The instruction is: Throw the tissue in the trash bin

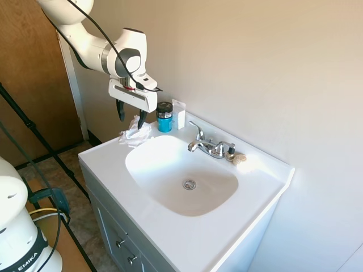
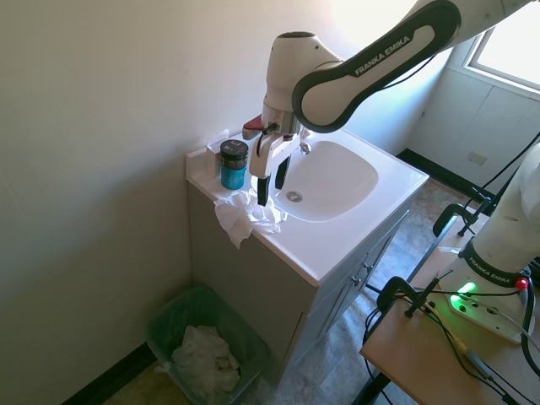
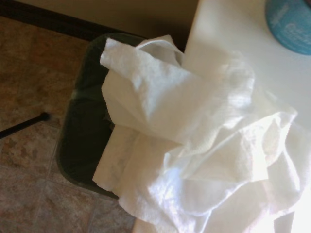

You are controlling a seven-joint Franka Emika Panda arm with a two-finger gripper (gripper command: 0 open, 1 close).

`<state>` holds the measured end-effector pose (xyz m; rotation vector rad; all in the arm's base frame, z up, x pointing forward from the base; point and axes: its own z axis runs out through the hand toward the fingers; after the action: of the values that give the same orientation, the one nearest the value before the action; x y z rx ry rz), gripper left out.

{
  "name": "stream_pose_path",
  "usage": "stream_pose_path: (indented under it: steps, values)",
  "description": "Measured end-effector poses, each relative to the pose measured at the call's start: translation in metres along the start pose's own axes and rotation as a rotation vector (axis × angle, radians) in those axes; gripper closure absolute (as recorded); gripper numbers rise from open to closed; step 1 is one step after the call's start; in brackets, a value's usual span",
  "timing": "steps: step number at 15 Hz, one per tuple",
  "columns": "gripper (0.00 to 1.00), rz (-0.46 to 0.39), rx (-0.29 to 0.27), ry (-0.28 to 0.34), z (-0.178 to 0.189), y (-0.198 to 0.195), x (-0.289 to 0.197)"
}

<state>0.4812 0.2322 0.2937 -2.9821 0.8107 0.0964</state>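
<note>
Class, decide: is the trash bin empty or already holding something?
Holding something: the trash bin beside the vanity contains crumpled white paper.

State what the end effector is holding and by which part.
Nothing. The open end effector hovers over the tissue at the counter's corner, its fingers straddling the wad's top without closing on it.

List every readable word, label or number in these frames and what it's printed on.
"FRANKA EMIKA": arm link above the sink.
"EMIKA": band on the robot base.
Blue jar: label too small to read.
Tissue, trash bin: no print.
</note>
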Motion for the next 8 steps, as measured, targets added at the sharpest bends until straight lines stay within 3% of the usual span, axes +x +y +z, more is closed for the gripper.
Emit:
stream_pose_path:
  steps: [4,5,8]
  values:
    - [0.0,0.012,-0.028,-0.015,0.036,-0.019,0.004]
    - [1.0,0.013,-0.029,-0.016,0.039,-0.022,0.006]
    - [1.0,0.012,-0.032,-0.009,0.042,-0.027,0.007]
